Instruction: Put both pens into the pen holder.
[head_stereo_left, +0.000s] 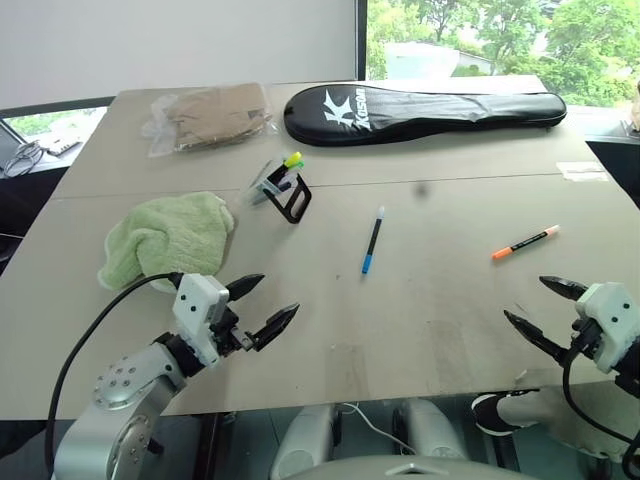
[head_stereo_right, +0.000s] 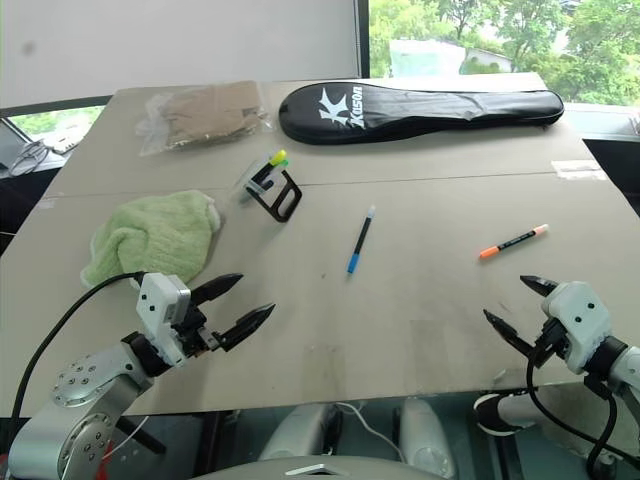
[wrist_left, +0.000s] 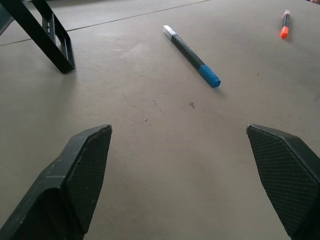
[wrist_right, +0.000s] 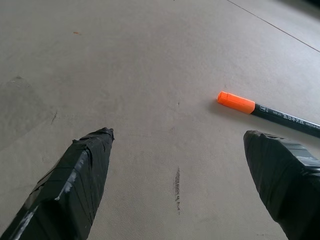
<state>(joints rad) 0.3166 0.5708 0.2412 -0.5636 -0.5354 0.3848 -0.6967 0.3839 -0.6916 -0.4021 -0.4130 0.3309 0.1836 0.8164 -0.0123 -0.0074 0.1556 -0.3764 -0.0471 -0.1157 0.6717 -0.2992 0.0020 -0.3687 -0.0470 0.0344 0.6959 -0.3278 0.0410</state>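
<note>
— Left eye view first: what was on the table (head_stereo_left: 440, 330) when you looked?

— I took the pen holder (head_stereo_left: 283, 190) as my mark. It stood toward the far side, left of the middle, a small black wire frame with a yellow-green highlighter (head_stereo_left: 290, 161) poking out of it. The blue-capped pen (head_stereo_left: 373, 240) lay flat just to the right of the holder and a bit nearer the robot, blue cap toward the robot, white end away. The orange pen (head_stereo_left: 525, 242) lay well to the right of the holder, beyond the first pen, resting at a slant.

— Neither pen in the holder, then?

— Neither. Both lay on the bare tabletop, apart from each other and from the holder.

— And the pincers?

— The left gripper (head_stereo_left: 257, 302) hung over the near edge, nearer than the holder and a little to its left, fingers spread wide, holding nothing. The right gripper (head_stereo_left: 540, 310) hung far to the holder's right at the near edge, just short of the orange pen, its fingers (wrist_right: 82, 180) also spread apart and empty.

— Anything else?

— A green towel (head_stereo_left: 165, 240) lay crumpled left of the holder, a clear bag (head_stereo_left: 210, 115) with something tan beyond it, and a long black racket bag (head_stereo_left: 425, 107) beyond and to the right.
</note>
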